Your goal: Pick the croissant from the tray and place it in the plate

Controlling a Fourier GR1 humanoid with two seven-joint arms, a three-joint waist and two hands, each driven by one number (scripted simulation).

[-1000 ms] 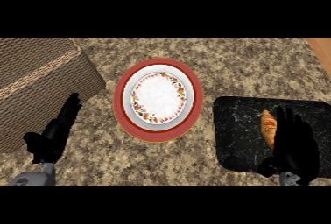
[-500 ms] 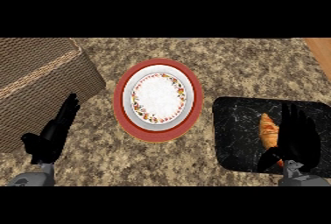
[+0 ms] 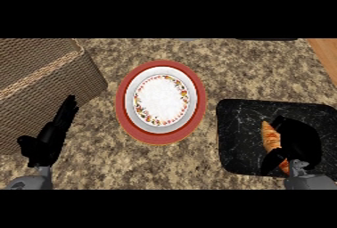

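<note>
Our right hand curls round the golden croissant on the black tray; we should lift straight up before crossing to the red-rimmed plate.

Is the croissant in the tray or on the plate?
In the tray: the croissant lies there, the right hand curled round it; the plate holds nothing.

A speckled brown-and-beige stone counter top fills the view from near to far, evenly lit. At its far left sits a large tan woven wicker basket with a paler band slanting across it, and at the far right corner shows a narrow orange-brown wooden strip.
</note>
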